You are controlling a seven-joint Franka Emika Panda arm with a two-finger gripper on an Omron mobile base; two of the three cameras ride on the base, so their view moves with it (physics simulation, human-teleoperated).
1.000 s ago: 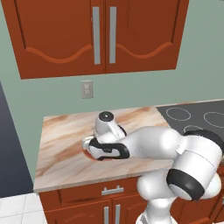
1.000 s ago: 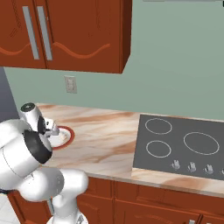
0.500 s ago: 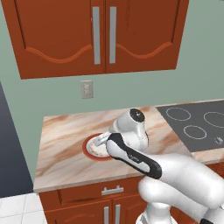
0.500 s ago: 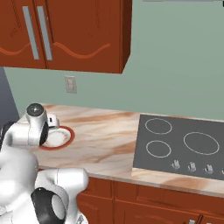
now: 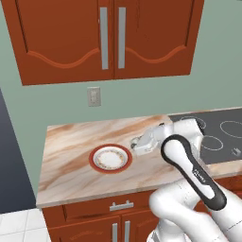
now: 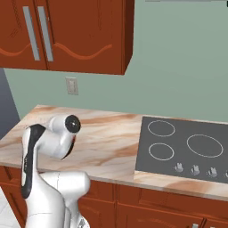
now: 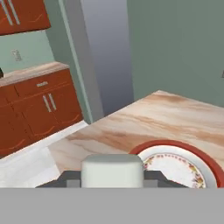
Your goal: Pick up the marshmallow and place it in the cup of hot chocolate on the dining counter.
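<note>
Table [image 5: 71, 175] surface extends below the gripper [image 5: 137, 143]; the gripper hangs above it, just beside the plate [image 5: 110, 158], whose red rim shows down and to one side of the fingertips in the hand view. Transport is the step in hand. The gripper is pinching the marshmallow [image 7: 112, 169], which sits between the two dark fingertips at the bottom of the hand view as a pale soft-edged block.

Procedure for this step, as judged from the scene:
- Maintain the current pinch. The block looks soft, so added squeeze may deform it or let it slip.
- Keep the gripper raised above the plate rim while moving away.
- Carry the load toward the dining counter with the cup of hot chocolate; its location cannot be determined here.
- Release only when directly above the cup mouth, low enough to avoid a bounce.

Markings: no brand, label or readable writing is visible except the maker's lettering on the robot arm's black band. The plate carries only a floral band.
</note>
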